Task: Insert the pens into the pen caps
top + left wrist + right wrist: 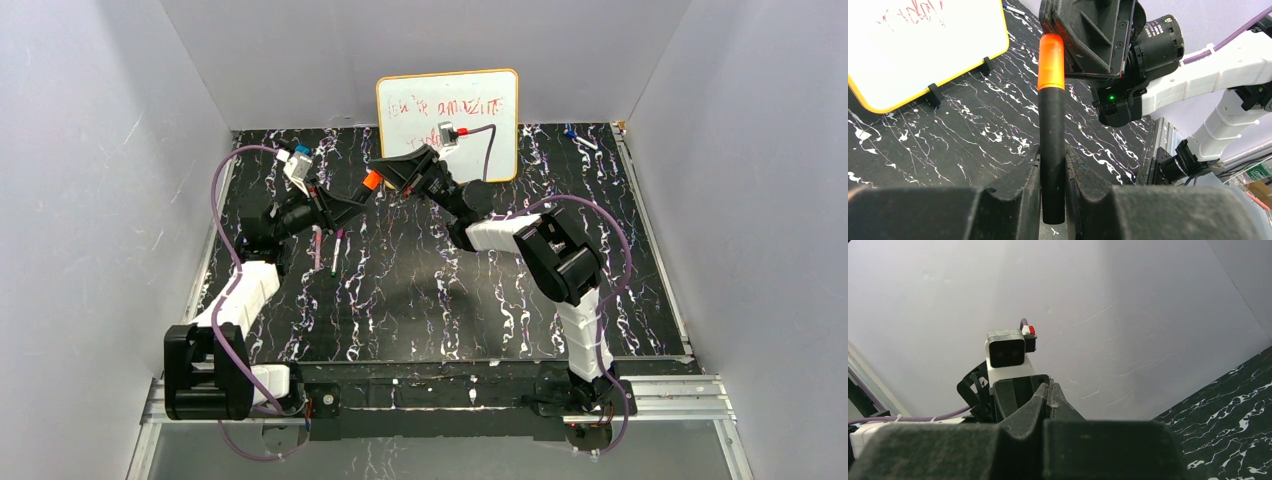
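marker: the thick black marker (1052,150) is up in the air above the table, a bit left of the middle and toward the back, standing nearly straight up out of my grip in the left wrist view, orange end (1051,60) on top

orange end: looks like the cap sitting on the barrel with a clean seam, but I can't tell if it's pushed all the way home

left pincer (1052,165): clenched on the lower part of the black barrel, a finger on each side, most of the marker sticking out above

right pincer (1050,390): fingers pressed together, nothing visible between them. It sits just beside the orange end, and I can't tell if it's touching

other pens: two slim ones (318,248) (337,247) lie side by side on the table under my left arm. Too small to say if they're capped

background: whiteboard (447,125) propped at the back

what could go wrong #1: I'm holding low, so any push down the marker's length could slide it through my fingers instead of seating the cap

what could go wrong #2: a sideways nudge from the right pincer would lever the marker over, since the top end is unsupported

what could go wrong #3: the two wrists are really close, so a sloppy retreat could knock them together and drop the marker
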Action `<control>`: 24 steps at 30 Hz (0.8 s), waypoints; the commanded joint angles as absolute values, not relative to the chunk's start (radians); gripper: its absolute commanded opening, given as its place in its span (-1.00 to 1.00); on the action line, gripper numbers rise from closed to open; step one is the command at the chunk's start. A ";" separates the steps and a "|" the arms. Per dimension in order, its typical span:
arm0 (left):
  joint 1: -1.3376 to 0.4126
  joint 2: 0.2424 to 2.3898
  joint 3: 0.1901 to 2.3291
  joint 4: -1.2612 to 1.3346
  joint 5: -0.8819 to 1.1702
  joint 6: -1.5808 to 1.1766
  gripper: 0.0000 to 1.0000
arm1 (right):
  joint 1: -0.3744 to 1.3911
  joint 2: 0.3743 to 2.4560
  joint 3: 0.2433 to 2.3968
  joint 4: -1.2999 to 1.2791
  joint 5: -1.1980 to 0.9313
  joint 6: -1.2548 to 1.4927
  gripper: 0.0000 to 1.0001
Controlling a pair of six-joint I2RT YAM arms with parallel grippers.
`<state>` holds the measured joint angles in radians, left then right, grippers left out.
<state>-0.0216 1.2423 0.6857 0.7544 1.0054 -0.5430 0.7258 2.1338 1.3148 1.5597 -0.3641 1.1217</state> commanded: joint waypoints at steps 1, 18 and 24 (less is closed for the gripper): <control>-0.056 1.220 0.842 1.042 0.854 -0.556 -1.00 | 0.933 2.233 1.271 1.826 -0.783 1.150 -0.97; -0.056 1.263 0.876 1.149 0.839 -0.632 -1.00 | 0.952 2.255 1.292 1.825 -0.796 1.157 -0.97; -0.056 1.277 0.887 1.170 0.829 -0.640 -1.00 | 0.959 2.259 1.296 1.826 -0.800 1.158 -0.97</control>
<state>-0.0151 1.3014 0.7227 0.8513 1.0027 -0.6323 0.7258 2.1597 1.3506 1.5600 -0.3012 1.1271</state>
